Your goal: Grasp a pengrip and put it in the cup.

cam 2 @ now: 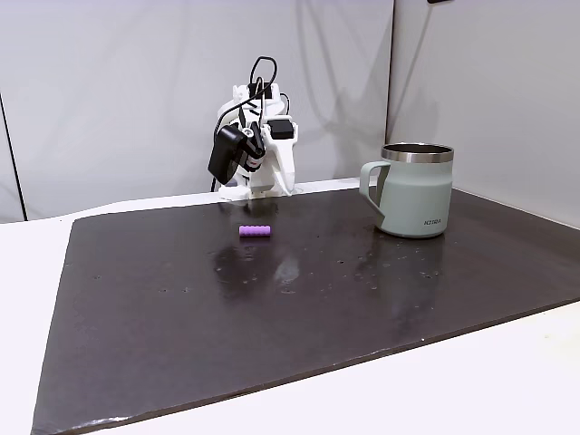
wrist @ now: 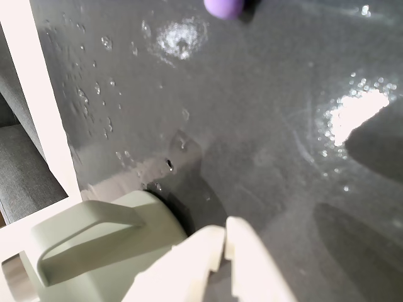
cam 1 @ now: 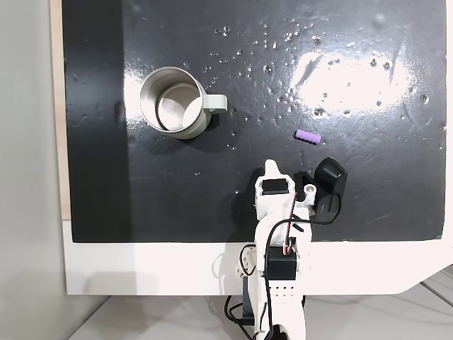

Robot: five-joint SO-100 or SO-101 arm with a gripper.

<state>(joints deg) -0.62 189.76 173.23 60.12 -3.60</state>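
Fixed view: short lilac pengrip (cam 1: 307, 135) lies on dark mat, apart from cup (cam 1: 173, 102); tool (wrist: 223, 244) fingers together, empty.

One pengrip (cam 1: 307, 135), one cup (cam 1: 175, 103), one dark mat (cam 1: 212, 198), one arm (cam 1: 279, 269).

From my seat, the dark mat (cam 1: 212, 205) on the tabletop (cam 1: 141, 269) lies open between the arm's base and the pengrip (cam 1: 307, 135); I see bare mat all around that purple tube, so the pincer (cam 1: 272, 168) has room on every side of it. The 1 tall obstacle is the cup (cam 1: 172, 101), standing well apart to the left in the overhead-looking fixed view, its handle (cam 1: 216, 104) sticking out toward the pengrip's side. The cup's mouth is unobstructed from above.
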